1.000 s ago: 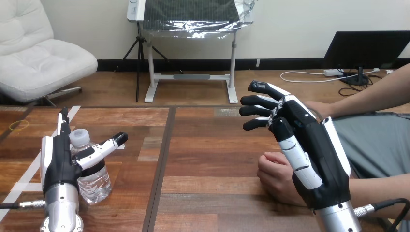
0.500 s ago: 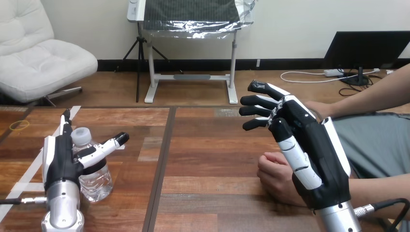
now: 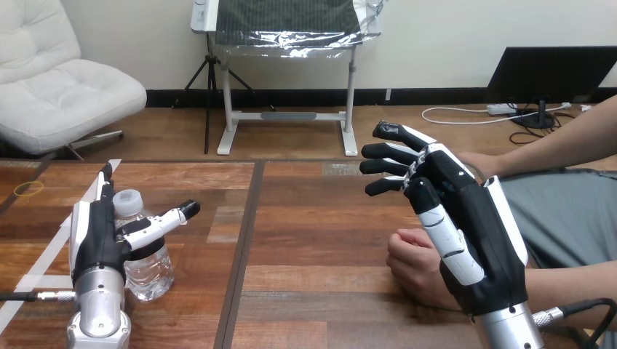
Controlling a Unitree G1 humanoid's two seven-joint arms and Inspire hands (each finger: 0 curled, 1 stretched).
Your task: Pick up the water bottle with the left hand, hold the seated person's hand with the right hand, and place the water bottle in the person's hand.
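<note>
- The water bottle [image 3: 149,263], clear with a pale cap, stands upright on the wooden table [image 3: 320,240] near its left front corner.
- The left hand [image 3: 98,236] is just beside the bottle on its left, with its back to the left. Its fingers point forward past the cap and its thumb [image 3: 166,219] reaches out flat across the front of the bottle's shoulder. The hand is spread, not clasped; I cannot tell whether it presses on the bottle.
- The thumb and the edge of the palm cover the bottle's middle, so I cannot make out a label or any writing.
- Strips of white tape [image 3: 45,254] lie on the table to the left of that hand, and a small yellow ring [image 3: 28,187] lies flat further back near the left edge.
- A dark seam [image 3: 244,247] runs front to back down the table, right of the bottle.
- The right hand [image 3: 466,218] is raised over the table's right side, fingers loosely extended and grasping nothing.
- The person's hand [image 3: 413,263] rests on the table as a loose fist just beside and below the right hand, which hides its wrist. I cannot tell whether the two touch.
- The person's other arm [image 3: 560,145] reaches in further back.
</note>
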